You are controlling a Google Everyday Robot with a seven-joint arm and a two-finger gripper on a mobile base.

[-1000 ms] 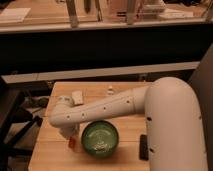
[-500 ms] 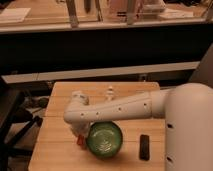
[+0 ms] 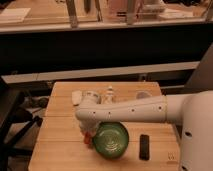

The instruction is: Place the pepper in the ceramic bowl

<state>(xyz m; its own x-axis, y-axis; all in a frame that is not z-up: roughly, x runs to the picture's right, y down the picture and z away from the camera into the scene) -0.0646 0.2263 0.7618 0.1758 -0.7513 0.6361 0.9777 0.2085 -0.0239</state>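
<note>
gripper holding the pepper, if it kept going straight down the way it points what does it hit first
Most likely the wooden table, just left of the ceramic bowl. The gripper points down with the pepper at its tip beside the bowl's left rim; depth is unclear, so it might clip that rim.

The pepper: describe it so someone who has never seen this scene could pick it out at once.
Start at the wooden table and find the dark-green ceramic bowl near its front edge. Just left of the bowl's rim, under the white arm's gripper, is the pepper. It is the only small red-orange thing there, unlike the black bar right of the bowl.
</note>
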